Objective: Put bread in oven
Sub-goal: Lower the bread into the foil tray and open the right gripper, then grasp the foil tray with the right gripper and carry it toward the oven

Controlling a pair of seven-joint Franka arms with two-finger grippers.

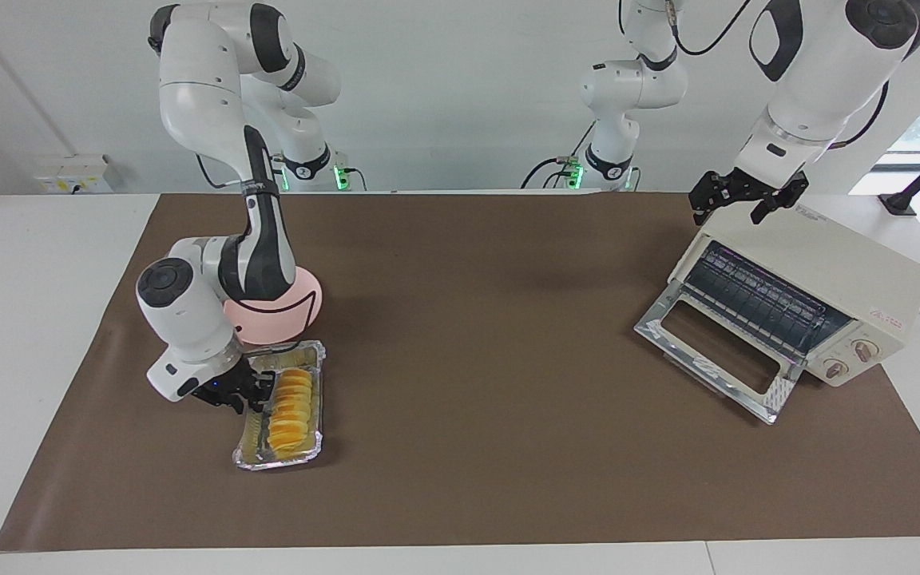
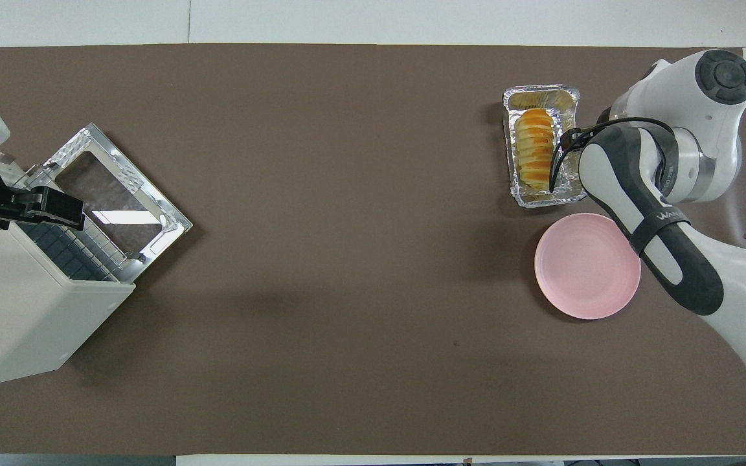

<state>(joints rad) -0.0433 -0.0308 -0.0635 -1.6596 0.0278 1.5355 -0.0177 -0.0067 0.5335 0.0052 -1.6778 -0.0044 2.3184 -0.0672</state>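
The bread (image 1: 294,406) is a ridged yellow-orange loaf lying in a silver foil tray (image 1: 246,447) toward the right arm's end of the table; it also shows in the overhead view (image 2: 533,144). My right gripper (image 1: 243,391) is closing, low at the tray's long side, beside the loaf, one finger (image 1: 264,386) at the tray's rim. In the overhead view the arm's wrist hides most of it. The cream-white oven (image 1: 827,263) stands toward the left arm's end, its glass door (image 1: 707,351) dropped open and the wire rack showing. My left gripper (image 1: 747,196) is open over the oven's top edge and waits there.
A round pink plate (image 2: 587,265) lies beside the foil tray, nearer to the robots, partly covered by the right arm in the facing view. The brown mat (image 1: 476,335) covers the table. The oven's open door sticks out over the mat.
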